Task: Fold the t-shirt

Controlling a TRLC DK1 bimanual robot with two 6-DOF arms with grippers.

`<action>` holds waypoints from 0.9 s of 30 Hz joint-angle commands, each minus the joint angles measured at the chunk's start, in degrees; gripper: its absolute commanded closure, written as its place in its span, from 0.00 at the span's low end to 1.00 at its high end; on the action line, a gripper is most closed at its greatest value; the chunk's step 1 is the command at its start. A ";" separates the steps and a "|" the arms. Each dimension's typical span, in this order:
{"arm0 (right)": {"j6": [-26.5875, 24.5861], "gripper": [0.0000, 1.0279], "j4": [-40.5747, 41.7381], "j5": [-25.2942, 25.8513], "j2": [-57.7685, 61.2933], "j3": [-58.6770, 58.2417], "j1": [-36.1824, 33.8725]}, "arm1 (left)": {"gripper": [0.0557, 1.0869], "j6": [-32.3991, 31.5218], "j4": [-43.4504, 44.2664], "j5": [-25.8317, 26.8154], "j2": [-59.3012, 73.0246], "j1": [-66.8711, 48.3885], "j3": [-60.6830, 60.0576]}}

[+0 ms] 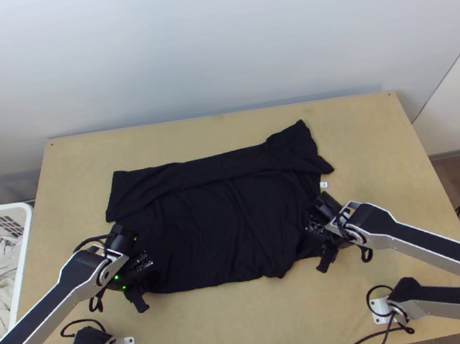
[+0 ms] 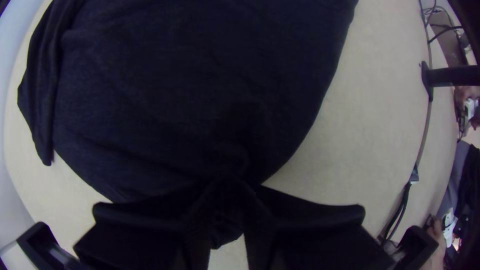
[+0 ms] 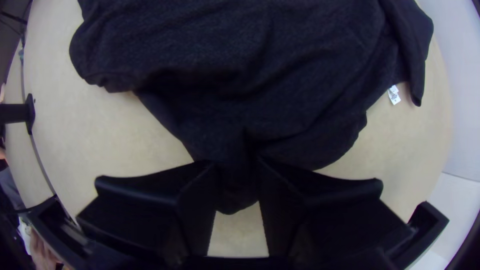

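Perhaps the t-shirt [image 1: 215, 233], pinched tightly by left gripper [image 2: 231, 187] and right gripper [image 3: 237, 167], could be skewed by uneven lifting.

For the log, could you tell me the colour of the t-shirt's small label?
The label is white with dark marks, clearest in the right wrist view.

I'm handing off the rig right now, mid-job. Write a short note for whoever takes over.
Left hand: shut on the t-shirt's near left part.
Right hand: shut on its near right part.
T-shirt: on the table between the arms, body spread with some creases.
Done: a band along the far side looks folded over the body.
Left: the near part is not folded up; bringing it over toward the band is probably next.
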 commanded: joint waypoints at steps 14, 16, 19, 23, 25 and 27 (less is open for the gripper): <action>-1.00 0.97 -6.31 -3.80 -9.49 1.30 -4.19 | 0.96 8.09 -4.03 1.01 0.88 16.94 5.46; -2.58 0.97 -9.03 -3.98 -12.22 1.21 -4.63 | 0.96 10.20 -5.96 1.45 0.70 20.28 7.04; -6.10 0.97 -12.46 -4.24 -15.38 0.68 -5.69 | 0.96 12.92 -8.16 1.62 0.44 23.35 8.00; -9.17 0.97 -17.82 -6.61 -17.23 3.14 -6.57 | 0.96 14.06 -10.01 1.98 0.88 26.25 12.22; -10.05 0.97 -17.65 -6.53 -17.49 5.16 -8.15 | 0.96 14.15 -9.57 3.56 2.90 29.07 15.74; -11.55 0.97 -16.50 -6.61 -15.64 8.24 -11.84 | 0.96 13.54 -9.57 5.84 6.59 31.70 19.96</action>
